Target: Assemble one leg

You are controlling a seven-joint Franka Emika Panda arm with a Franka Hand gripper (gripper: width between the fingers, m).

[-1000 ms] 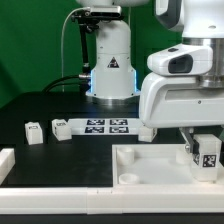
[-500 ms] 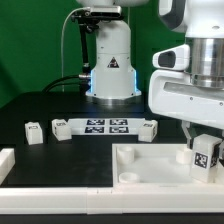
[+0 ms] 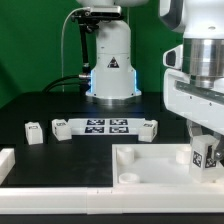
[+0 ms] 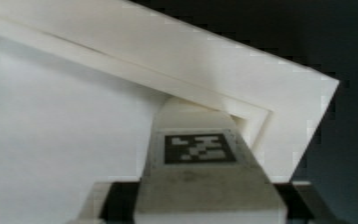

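Observation:
My gripper [image 3: 207, 140] is shut on a leg [image 3: 206, 157], a small white block with a black-and-white tag, and holds it over the near corner of the large white tray-like part [image 3: 160, 165] at the exterior view's right. In the wrist view the leg [image 4: 202, 150] sits between the dark fingers [image 4: 123, 200], its end at the tray's inner corner [image 4: 265, 105]. Whether it touches the tray I cannot tell. Two more legs [image 3: 34, 132] [image 3: 60, 127] lie on the black table at the exterior view's left.
The marker board [image 3: 105, 126] lies behind the tray, with a small tagged white block [image 3: 150, 126] at its end. A white bar [image 3: 50, 196] runs along the front edge, and a white piece [image 3: 5, 163] sits at the far left. The robot base [image 3: 110, 60] stands behind.
My gripper has turned with the leg in it, staying over the same corner of the tray. Nothing else has moved.

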